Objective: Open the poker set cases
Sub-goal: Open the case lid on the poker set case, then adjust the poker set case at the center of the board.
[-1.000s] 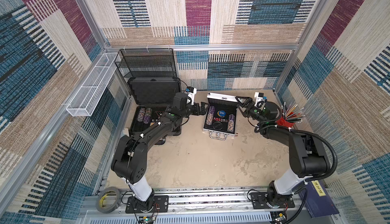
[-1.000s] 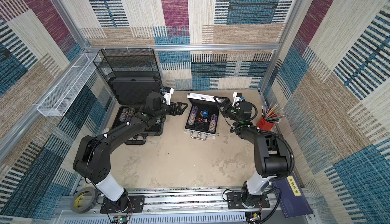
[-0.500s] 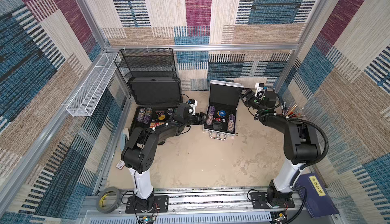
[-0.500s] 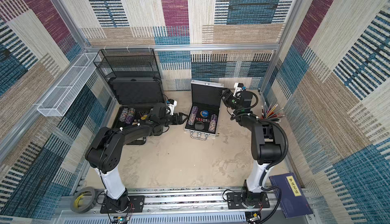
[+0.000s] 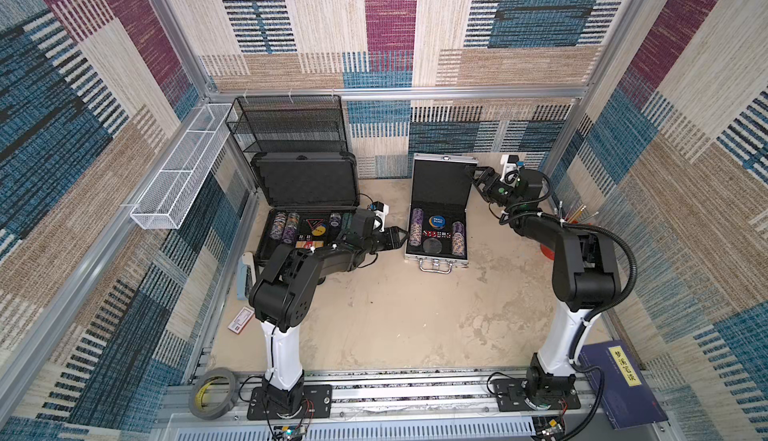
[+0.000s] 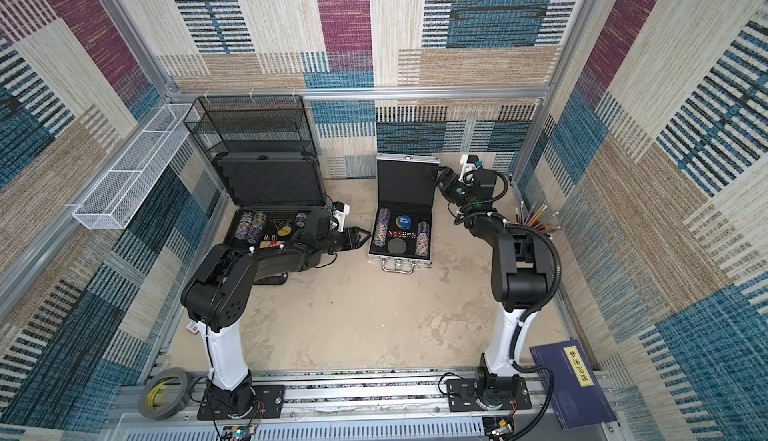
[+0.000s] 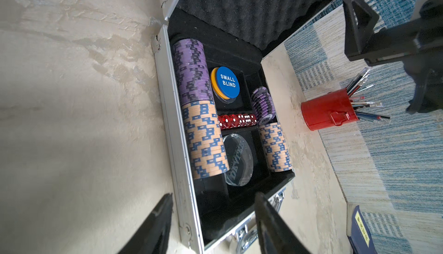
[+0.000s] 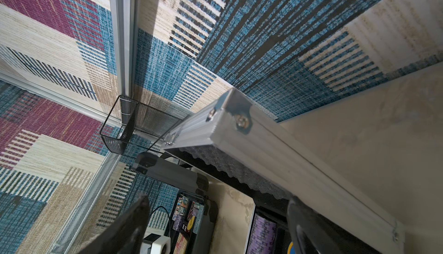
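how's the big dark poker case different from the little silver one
The dark grey case is wider and black-shelled; the silver case is narrower with a ribbed aluminium frame. The dark grey case sits right before the wire rack; the silver case stands apart, nearer the middle. Both have lids raised, black foam linings and chips.

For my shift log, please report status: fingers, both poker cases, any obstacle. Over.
Left gripper fingers apart beside silver case. Right gripper fingers apart at its raised lid. Dark grey case open too. Nothing blocking.

"SMALL BLIND" on blue btn in silver case, "DEALER" on clear disc, "梦溪笔谈" on blue book
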Controlling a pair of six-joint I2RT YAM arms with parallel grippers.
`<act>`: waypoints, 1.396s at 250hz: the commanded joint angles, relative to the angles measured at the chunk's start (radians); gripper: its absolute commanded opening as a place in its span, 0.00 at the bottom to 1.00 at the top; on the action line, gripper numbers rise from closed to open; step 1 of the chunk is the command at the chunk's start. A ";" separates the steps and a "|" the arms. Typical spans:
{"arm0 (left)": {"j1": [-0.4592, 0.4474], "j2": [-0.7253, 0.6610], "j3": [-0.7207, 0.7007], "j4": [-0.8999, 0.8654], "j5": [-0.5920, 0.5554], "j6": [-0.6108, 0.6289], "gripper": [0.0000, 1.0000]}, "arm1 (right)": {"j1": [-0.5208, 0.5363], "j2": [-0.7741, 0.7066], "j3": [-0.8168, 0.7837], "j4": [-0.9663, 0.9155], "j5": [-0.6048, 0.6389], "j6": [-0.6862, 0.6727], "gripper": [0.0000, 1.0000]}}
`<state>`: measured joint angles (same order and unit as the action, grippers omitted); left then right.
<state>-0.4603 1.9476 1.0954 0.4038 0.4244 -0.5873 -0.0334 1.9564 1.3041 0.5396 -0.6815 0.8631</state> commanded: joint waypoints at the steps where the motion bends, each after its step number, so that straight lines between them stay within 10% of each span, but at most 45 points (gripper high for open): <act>1: 0.000 -0.004 -0.012 0.024 0.005 -0.011 0.51 | -0.003 0.011 0.031 -0.051 0.026 -0.090 0.92; 151: -0.011 0.007 -0.009 0.024 0.012 0.005 0.49 | -0.002 -0.210 -0.179 -0.319 0.196 -0.383 0.94; 349: -0.076 0.065 0.027 -0.056 -0.047 0.059 0.33 | 0.065 -0.133 -0.343 -0.425 0.371 -0.441 0.48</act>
<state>-0.5308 2.0029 1.1122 0.3531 0.3893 -0.5491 0.0269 1.8091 0.9546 0.1104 -0.3519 0.4286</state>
